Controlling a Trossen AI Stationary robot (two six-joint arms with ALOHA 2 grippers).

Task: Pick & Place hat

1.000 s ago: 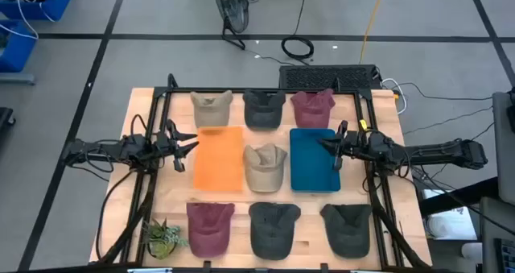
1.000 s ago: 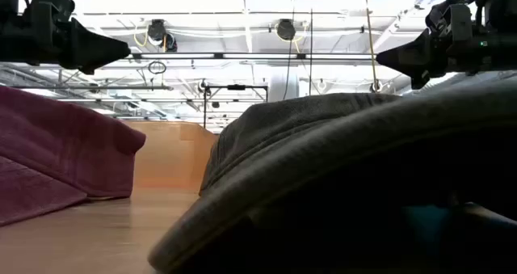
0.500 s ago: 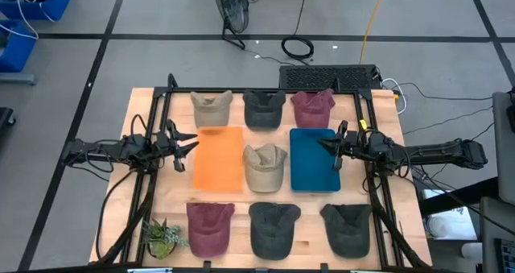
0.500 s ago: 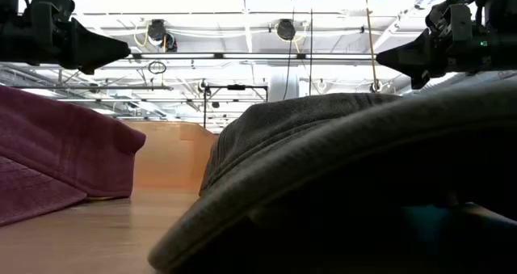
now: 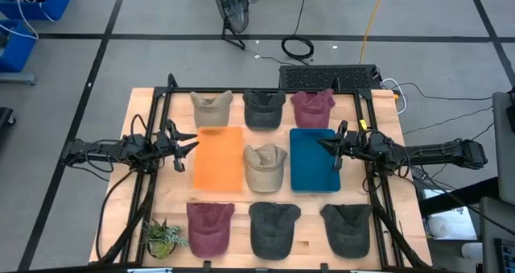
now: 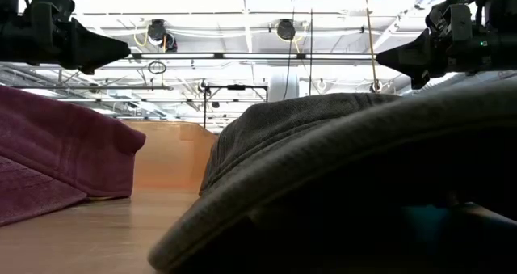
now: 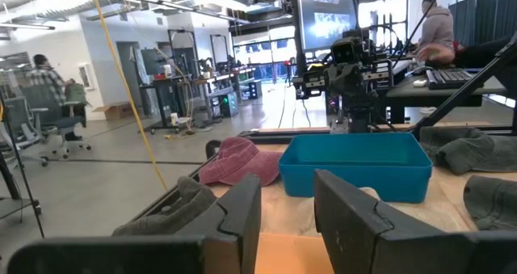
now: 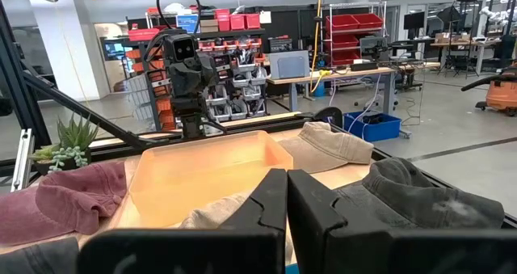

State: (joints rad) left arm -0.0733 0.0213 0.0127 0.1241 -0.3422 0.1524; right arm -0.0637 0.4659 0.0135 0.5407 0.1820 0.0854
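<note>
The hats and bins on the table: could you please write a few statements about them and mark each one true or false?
1. The beige hat lies between the orange bin and the blue bin. True.
2. The left gripper holds a hat. False: it is open and empty beside the orange bin.
3. The plant stands beside a maroon hat. True.
4. The blue bin holds a grey hat. False: it is empty.
5. The right gripper is shut. True.
</note>
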